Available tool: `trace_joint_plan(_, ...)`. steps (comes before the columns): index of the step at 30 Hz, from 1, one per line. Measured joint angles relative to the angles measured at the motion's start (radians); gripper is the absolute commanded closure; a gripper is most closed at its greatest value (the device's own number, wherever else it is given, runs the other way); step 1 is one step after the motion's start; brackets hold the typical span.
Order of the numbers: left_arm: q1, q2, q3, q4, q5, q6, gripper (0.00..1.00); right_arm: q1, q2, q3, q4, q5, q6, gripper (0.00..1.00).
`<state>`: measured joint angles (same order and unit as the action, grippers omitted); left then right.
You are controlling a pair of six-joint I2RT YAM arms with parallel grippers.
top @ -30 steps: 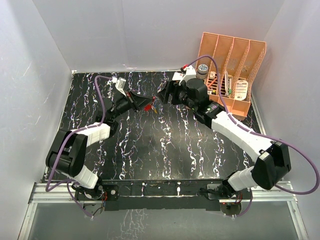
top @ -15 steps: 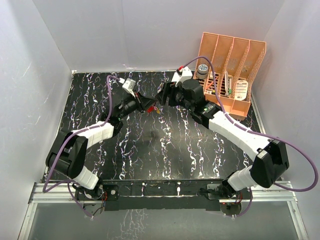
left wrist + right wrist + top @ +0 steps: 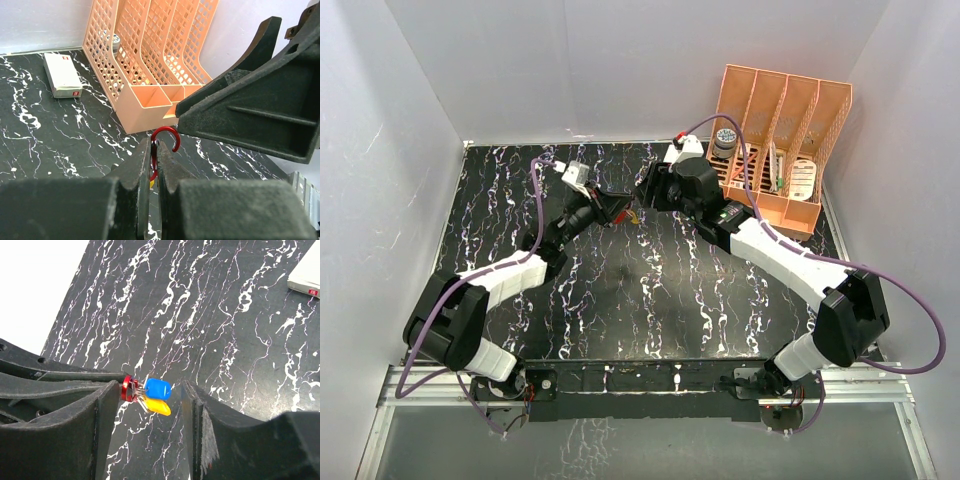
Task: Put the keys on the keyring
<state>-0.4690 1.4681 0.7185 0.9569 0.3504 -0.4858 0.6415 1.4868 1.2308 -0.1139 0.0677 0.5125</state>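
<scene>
Left wrist: left jaws clamped on red keyring (image 3: 168, 134). Right wrist: right jaws apart, either side of blue and yellow keys (image 3: 158, 390).

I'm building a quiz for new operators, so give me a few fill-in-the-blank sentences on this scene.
The left gripper is shut on the ___ keyring.
Two keys hang at the keyring: one blue, one ___.
The orange file rack stands at the far ___ corner of the table.
Missing words: red; yellow; right.
</scene>
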Motion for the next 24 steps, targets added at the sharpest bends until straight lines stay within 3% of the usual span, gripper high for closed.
trace_joint_plan(9, -0.037, -0.002, -0.001, -0.005, -0.061, 0.037, 1.0, 0.0, 0.01, 0.021, 0.0, 0.005, 0.019, 0.56)
trace_joint_plan(24, -0.087, -0.024, -0.001, -0.058, -0.161, 0.095, 1.0, 0.007, 0.061, 0.052, -0.042, 0.004, 0.041, 0.72)
